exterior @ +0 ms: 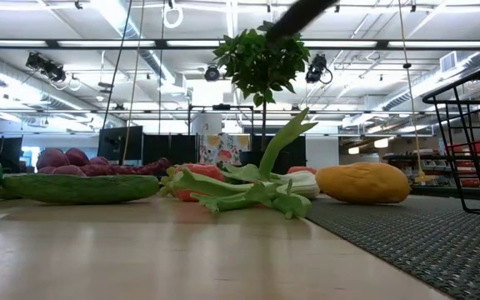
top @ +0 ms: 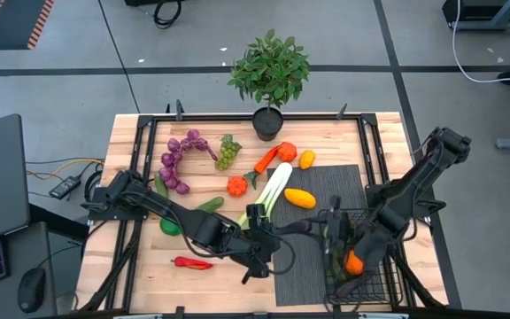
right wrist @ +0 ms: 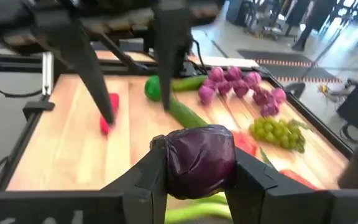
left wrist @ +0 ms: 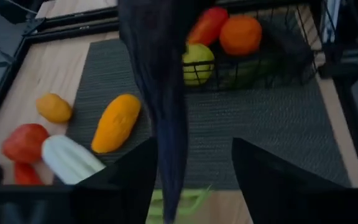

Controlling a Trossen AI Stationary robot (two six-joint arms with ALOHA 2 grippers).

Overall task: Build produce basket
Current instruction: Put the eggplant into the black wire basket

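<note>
From above, the two arms are meeting over the left side of the grey ribbed mat (top: 326, 190). The left gripper (top: 268, 237) and right gripper (top: 326, 229) are facing each other with a dark purple vegetable (top: 297, 227) spanning between them. It is hard to make out against the dark arms, and is perhaps an eggplant. The basket (top: 388, 282) is sitting on the mat's near right corner, partly covered by the right arm, with an orange fruit (top: 353, 261) showing inside. The leek (top: 273, 190), a yellow squash (top: 299, 198), purple grapes (top: 180, 159), green grapes (top: 228, 152) and a red chili (top: 191, 262) are lying loose on the table (top: 131, 151). A potted plant (top: 270, 69) is standing at the far edge.

From table height, both grippers are sitting out of sight above. The basket is being cut off at the right edge. The leek's leaves are screening what lies behind them, and a cucumber (exterior: 82, 187) is lying at the left.

In the left wrist view, the left gripper's fingers (left wrist: 135, 180) are standing apart. The purple vegetable is hanging blurred across them and hiding part of the basket. A red piece (left wrist: 207, 25) and a yellow-green fruit (left wrist: 197, 62) are resting in the basket beside the orange one.

In the right wrist view, the right gripper is clamping the purple vegetable's rounded end between its fingers. This is blocking a small part of the table behind. The left arm (right wrist: 92, 37) is blurring across the top, with a green pepper (right wrist: 154, 87) showing past it.
</note>
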